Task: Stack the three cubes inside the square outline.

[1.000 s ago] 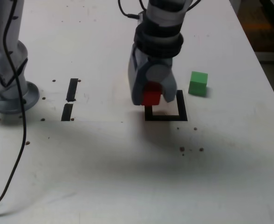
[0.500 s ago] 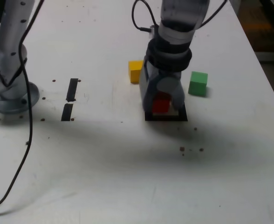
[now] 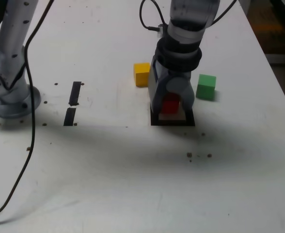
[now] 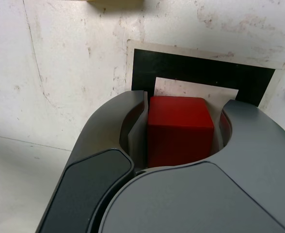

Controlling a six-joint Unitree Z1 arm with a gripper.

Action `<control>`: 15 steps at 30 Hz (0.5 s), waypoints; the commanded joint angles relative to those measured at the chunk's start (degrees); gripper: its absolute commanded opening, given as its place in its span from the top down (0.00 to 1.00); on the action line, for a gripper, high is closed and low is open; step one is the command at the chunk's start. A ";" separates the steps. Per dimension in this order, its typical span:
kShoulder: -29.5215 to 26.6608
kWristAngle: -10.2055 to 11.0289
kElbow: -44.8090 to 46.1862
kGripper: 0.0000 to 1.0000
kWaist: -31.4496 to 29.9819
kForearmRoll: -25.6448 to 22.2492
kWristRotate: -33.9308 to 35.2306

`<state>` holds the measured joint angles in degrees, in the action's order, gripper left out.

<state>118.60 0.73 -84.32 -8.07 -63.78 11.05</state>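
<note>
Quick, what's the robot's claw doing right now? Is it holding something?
Gripper: opening around the red cube, releasing it inside the square outline.

White table, speckled with dark marks, bears the square outline; yellow cube at its ten o'clock, green cube at two, tape strips at nine.
</note>
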 commanded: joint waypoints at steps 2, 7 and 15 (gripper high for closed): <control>0.47 -0.82 -0.08 0.45 0.10 0.24 -0.58; 0.74 -1.87 -0.04 0.17 0.09 1.54 -1.58; -4.48 0.35 0.59 0.00 0.09 -0.15 1.62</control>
<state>115.45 0.89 -83.60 -8.04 -63.62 12.56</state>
